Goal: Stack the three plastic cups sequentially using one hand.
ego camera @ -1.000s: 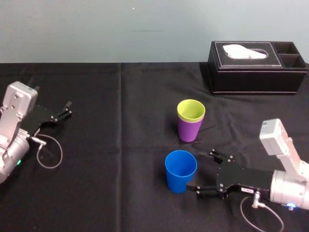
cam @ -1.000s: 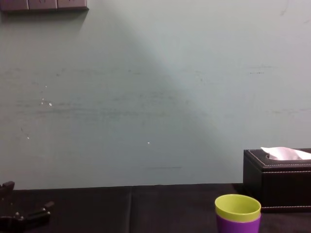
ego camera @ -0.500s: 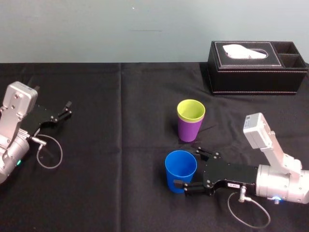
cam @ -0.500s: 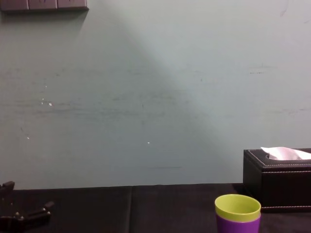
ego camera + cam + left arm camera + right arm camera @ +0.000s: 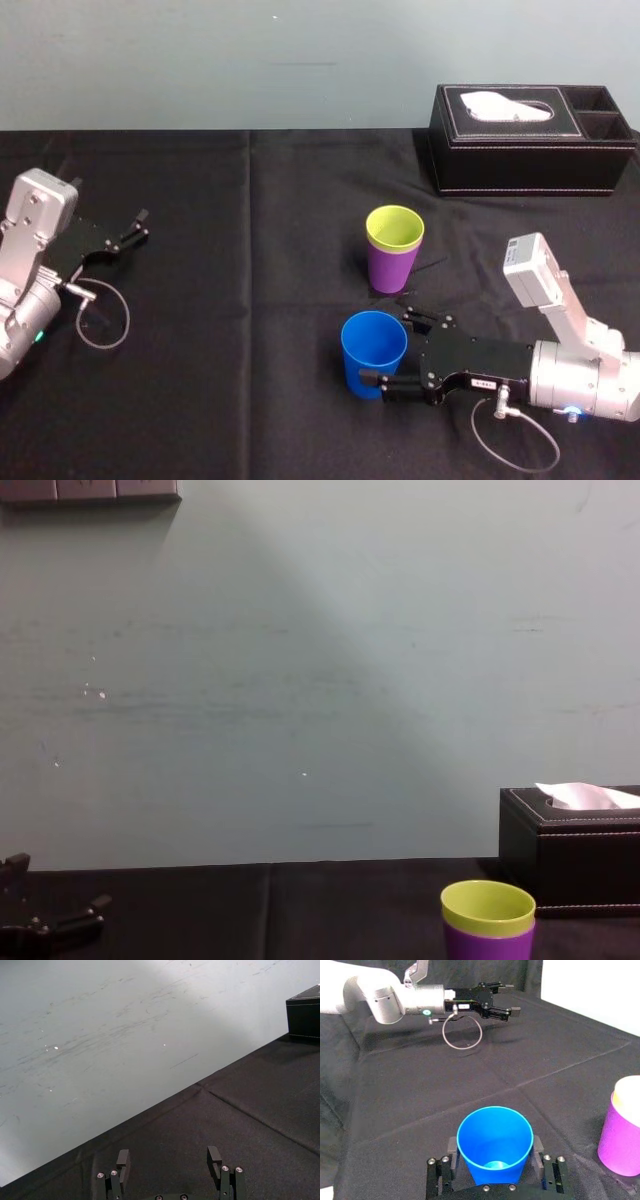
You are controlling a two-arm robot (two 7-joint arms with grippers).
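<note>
My right tool [image 5: 387, 346] is closing around the blue cup [image 5: 374, 353], which stands upright on the black counter [image 5: 250, 380], near the stack and on my side of it: the yellow-green cup [image 5: 395, 227] nested in the purple cup [image 5: 388, 268]. The head view gives that layout from above; my right wrist view adds a finger [image 5: 451, 1146] on each side of the blue cup. The chest view, side-on, has the yellow-green rim standing above the purple, tissue box [image 5: 570, 845] behind. My left tool [image 5: 135, 228] rests far left, fingers apart
</note>
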